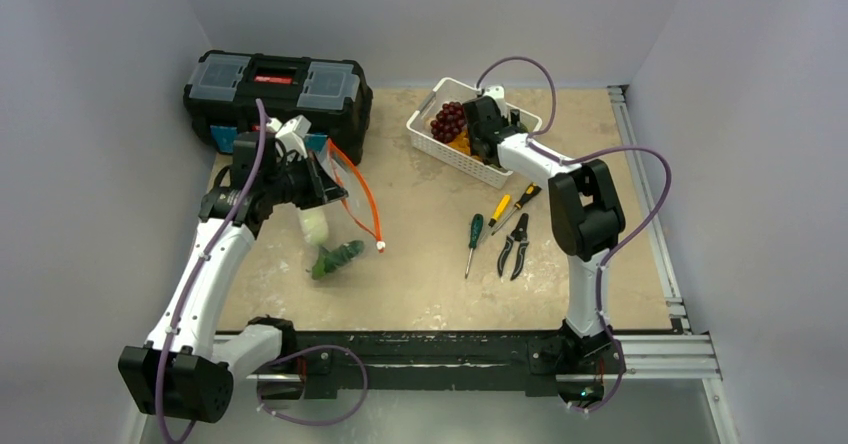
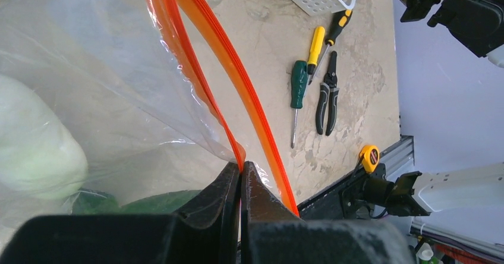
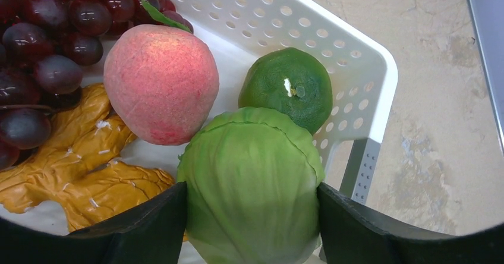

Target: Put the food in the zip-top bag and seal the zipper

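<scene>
My left gripper (image 2: 241, 167) is shut on the orange-red zipper (image 2: 238, 74) edge of the clear zip-top bag (image 2: 107, 85) and holds the mouth up near the toolbox. Inside the bag lie a white oblong vegetable (image 2: 35, 145) and its dark green leaves (image 2: 154, 201). From above, the bag (image 1: 335, 179) hangs from the left gripper (image 1: 310, 179), with the zipper's white slider (image 1: 381, 248) on the table. My right gripper (image 3: 252, 198) is down in the white basket (image 3: 333, 20), its two fingers pressed against either side of the light-green cabbage (image 3: 252, 181).
In the basket beside the cabbage lie a pink peach (image 3: 160, 82), a green citrus (image 3: 291, 85), dark grapes (image 3: 53, 32) and a ginger root (image 3: 77, 163). A black toolbox (image 1: 277, 84) stands back left. Screwdrivers (image 1: 473, 239) and pliers (image 1: 515, 244) lie mid-table.
</scene>
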Controlling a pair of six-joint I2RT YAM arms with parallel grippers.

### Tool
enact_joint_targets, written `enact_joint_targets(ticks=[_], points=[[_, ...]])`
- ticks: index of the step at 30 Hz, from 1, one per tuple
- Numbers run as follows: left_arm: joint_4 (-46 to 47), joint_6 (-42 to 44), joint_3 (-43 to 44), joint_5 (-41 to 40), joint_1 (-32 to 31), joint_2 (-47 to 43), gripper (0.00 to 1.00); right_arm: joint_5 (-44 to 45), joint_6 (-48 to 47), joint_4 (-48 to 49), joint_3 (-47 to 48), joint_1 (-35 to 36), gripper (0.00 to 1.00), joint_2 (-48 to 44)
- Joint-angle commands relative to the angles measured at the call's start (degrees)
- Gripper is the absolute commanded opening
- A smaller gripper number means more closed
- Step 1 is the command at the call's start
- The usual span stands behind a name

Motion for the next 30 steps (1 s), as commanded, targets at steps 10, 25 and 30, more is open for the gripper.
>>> enact_joint_targets(ticks=[10,25,30], points=[[2.4,1.5,0.0,2.5,-1.0,0.4,0.0,2.5,-5.1,5.4,0.8,-0.2,0.19,-8.6],[2.4,1.8,0.1,3.6,-1.6,0.5,0.0,-45.6,5.8,15.5,-9.7,-0.1,0.0,-28.7],[2.4,1.9,0.0,3.7,-1.6,0.4,0.0,-73.0,17.7,32.2,-15.7,1.6,0.0,-31.5]])
